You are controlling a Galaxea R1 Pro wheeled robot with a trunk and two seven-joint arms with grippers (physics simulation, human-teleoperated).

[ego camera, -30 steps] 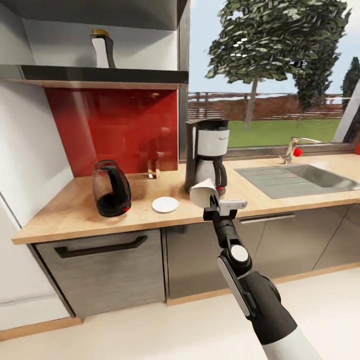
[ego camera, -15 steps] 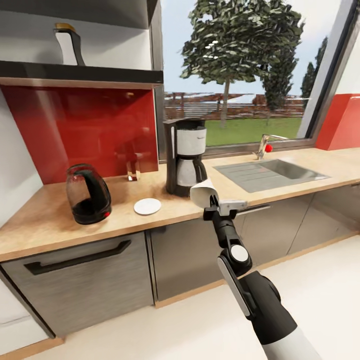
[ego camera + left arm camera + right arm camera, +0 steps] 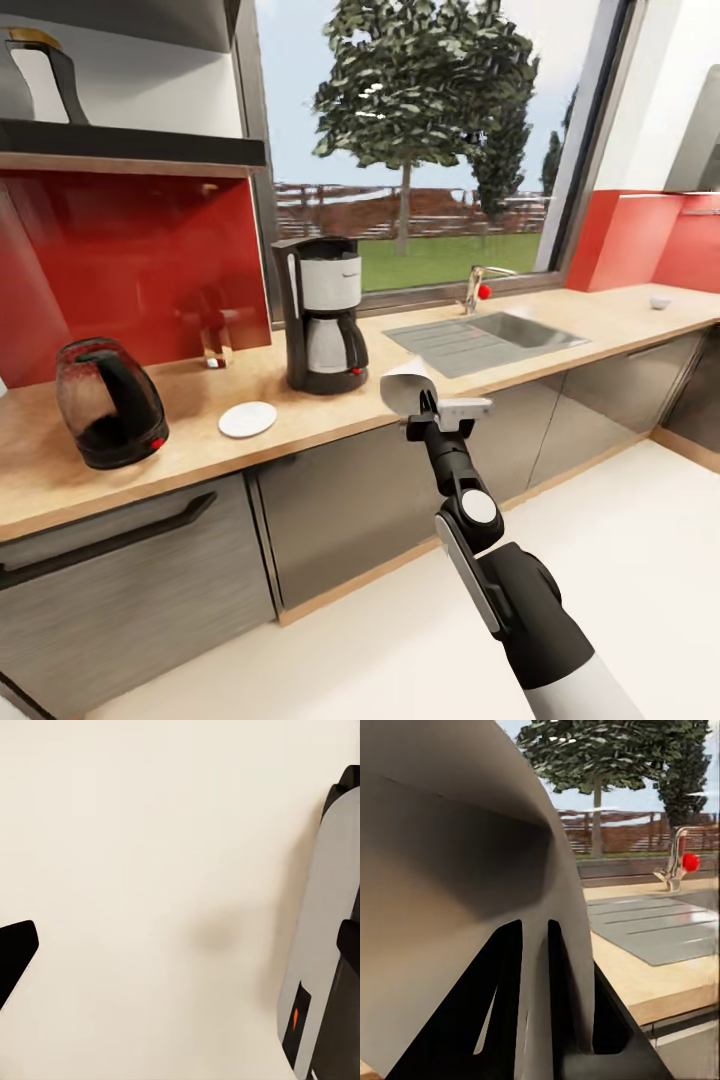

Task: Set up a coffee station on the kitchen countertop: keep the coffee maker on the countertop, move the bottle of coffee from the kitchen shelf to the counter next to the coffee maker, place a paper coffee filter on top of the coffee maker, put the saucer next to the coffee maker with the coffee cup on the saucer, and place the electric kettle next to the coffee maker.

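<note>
Right gripper (image 3: pixel 425 403): pinched on paper coffee filter (image 3: pixel 404 388), held before the countertop (image 3: pixel 300 415) edge | Left gripper: state cannot be told | Coffee maker (image 3: pixel 322 314) on countertop, saucer (image 3: pixel 247 419) and electric kettle (image 3: pixel 108 402) to its left | Bottle of coffee (image 3: pixel 45 83) on shelf (image 3: pixel 130 145) | Legible brands, labels: none readable.

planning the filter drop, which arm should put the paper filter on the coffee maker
Right. The right gripper is shut on the paper coffee filter and held out toward the countertop, just right of the coffee maker. The left wrist view looks at bare floor, with nothing held.
</note>
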